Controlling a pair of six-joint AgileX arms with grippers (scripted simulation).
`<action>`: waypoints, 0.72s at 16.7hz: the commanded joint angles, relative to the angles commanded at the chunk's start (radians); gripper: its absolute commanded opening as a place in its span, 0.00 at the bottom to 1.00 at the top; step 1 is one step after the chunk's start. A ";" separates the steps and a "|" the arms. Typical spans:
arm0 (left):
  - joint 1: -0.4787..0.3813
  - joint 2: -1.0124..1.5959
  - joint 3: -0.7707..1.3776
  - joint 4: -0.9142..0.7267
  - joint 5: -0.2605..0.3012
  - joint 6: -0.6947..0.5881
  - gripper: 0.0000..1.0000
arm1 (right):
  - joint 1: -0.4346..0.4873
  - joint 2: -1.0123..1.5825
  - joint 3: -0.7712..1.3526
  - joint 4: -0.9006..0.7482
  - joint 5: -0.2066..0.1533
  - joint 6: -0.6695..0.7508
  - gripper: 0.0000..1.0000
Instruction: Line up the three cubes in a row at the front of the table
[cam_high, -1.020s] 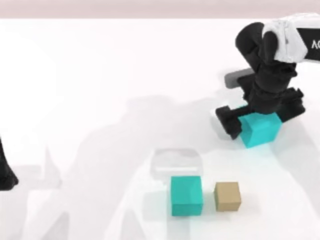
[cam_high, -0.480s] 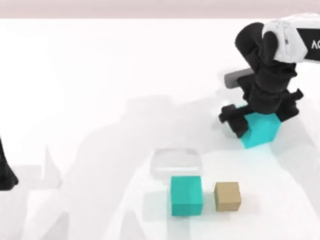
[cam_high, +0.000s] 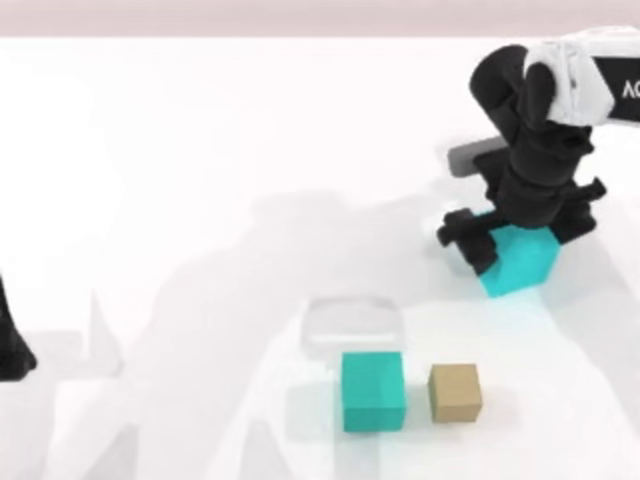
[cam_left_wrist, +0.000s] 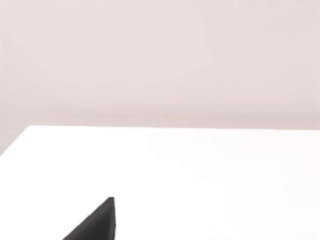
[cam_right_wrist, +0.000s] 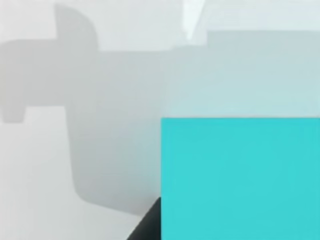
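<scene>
Matte cyan cube (cam_high: 520, 259) between right end effector (cam_high: 522, 232) fingers.

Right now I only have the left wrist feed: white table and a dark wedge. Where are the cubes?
Observer: Two sit side by side near the front edge in the top view: the teal cube and, at its right with a small gap, the tan-brown cube.
Operator: And the third?
Observer: The cyan cube is farther back on the right, with the right gripper down over it.
Operator: Gripped?
Observer: Can't tell. The right wrist view shows only the cube face and one dark fingertip beside it.
Operator: My arm?
Observer: The left arm is parked at the left edge, away from all the cubes.
</scene>
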 joint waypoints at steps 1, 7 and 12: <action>0.000 0.000 0.000 0.000 0.000 0.000 1.00 | 0.000 0.000 0.000 0.000 0.000 0.000 0.00; 0.000 0.000 0.000 0.000 0.000 0.000 1.00 | -0.003 -0.011 0.002 -0.003 0.000 0.001 0.00; 0.000 0.000 0.000 0.000 0.000 0.000 1.00 | 0.003 -0.042 0.082 -0.116 0.000 -0.001 0.00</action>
